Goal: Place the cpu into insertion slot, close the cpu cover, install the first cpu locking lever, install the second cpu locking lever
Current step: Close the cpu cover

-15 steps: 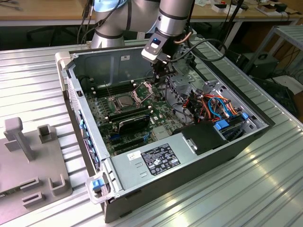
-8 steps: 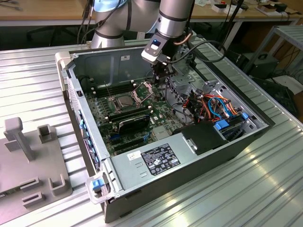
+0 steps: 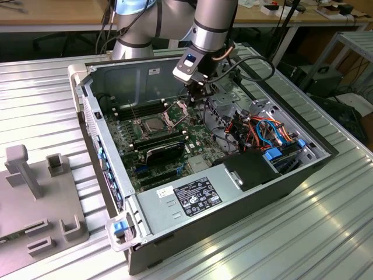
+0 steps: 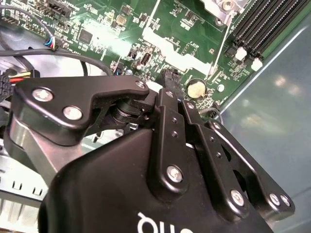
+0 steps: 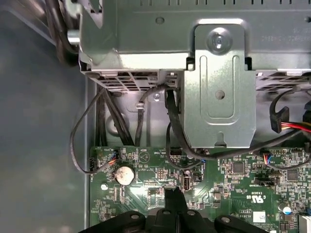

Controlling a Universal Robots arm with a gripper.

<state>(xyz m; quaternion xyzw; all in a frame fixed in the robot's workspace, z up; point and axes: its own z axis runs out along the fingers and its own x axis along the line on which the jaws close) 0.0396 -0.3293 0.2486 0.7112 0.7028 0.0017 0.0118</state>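
Gripper: fingers pressed together with nothing visible between them; the tip is low over the motherboard, near the coin cell.
Cpu: silvery face up, lying in the insertion slot.
Cpu cover: raised open, between the slot and the gripper.
Case: 1 open computer case on a ribbed metal table.

An open computer case sat mid-table; a grey fixture plate lay at the table's edge on the exterior view's left.
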